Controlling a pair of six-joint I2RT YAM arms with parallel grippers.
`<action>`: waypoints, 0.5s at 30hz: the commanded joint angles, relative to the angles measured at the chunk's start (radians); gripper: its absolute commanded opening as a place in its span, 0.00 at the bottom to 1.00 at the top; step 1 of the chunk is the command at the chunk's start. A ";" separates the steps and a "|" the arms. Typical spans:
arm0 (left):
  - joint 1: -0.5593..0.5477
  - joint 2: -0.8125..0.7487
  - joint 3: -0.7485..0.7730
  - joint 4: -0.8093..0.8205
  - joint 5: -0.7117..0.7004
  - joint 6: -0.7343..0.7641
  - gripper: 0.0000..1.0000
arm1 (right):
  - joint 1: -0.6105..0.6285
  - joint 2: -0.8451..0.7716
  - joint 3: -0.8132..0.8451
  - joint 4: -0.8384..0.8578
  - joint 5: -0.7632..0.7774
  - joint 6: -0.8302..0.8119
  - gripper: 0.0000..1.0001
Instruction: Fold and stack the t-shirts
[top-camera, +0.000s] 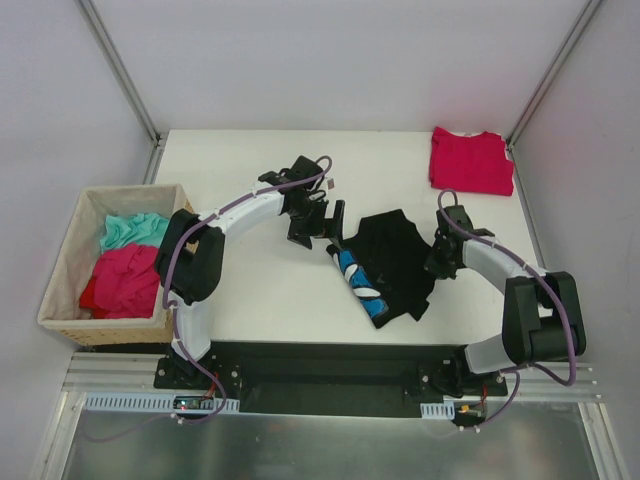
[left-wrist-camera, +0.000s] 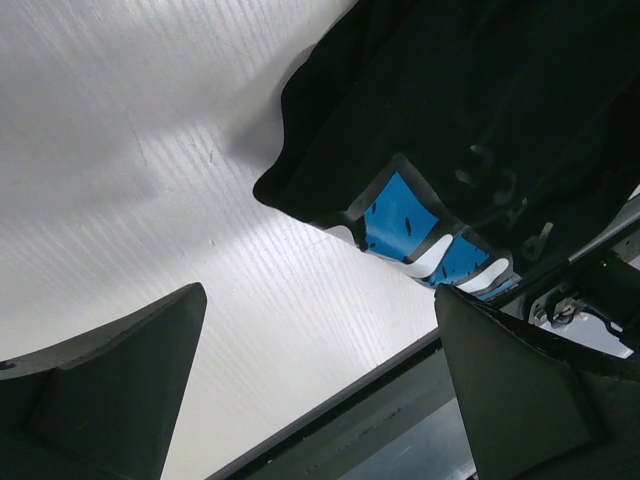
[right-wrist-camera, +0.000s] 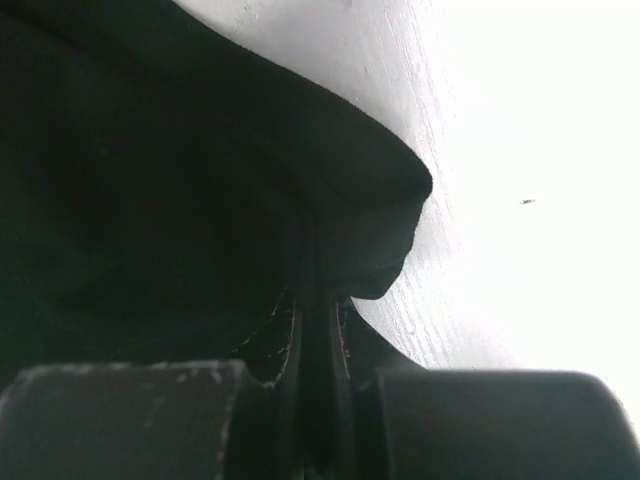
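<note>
While gripping the right edge of the black t-shirt (top-camera: 400, 255) with the right pincer (right-wrist-camera: 318, 378), pressed together on the cloth, needed to hold firm. Saw the left pincer (left-wrist-camera: 318, 295) spread, near the shirt's left edge at mid surface (top-camera: 260, 300); judged best to pinch there, then pull evenly flat. Found the red t-shirt (top-camera: 472, 160) folded at the far right corner.

On the white rectangular table (top-camera: 250, 290), crumpled black cloth t-shirt (top-camera: 395, 262) lies at 4 o'clock from centre. Folded crimson-red cloth t-shirt (top-camera: 471, 160) sits in the 1 o'clock corner, well apart. Woven tan basket (top-camera: 70, 260) stands beside the 9 o'clock edge, with teal cloth (top-camera: 135, 230) behind magenta cloth (top-camera: 125, 280) in it. Left gripper (top-camera: 322, 225) is at the black shirt's 10 o'clock, right gripper (top-camera: 440, 262) at its 3 o'clock edge.
</note>
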 joint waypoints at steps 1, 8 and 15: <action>0.012 -0.035 -0.014 -0.004 0.015 -0.010 0.99 | -0.006 0.030 0.010 -0.036 0.046 -0.011 0.01; 0.015 -0.027 -0.009 -0.004 0.019 -0.017 0.99 | -0.003 -0.011 0.051 -0.068 0.103 -0.034 0.01; 0.013 0.014 0.002 -0.003 0.022 -0.023 0.99 | 0.037 -0.007 0.060 -0.061 0.103 -0.029 0.01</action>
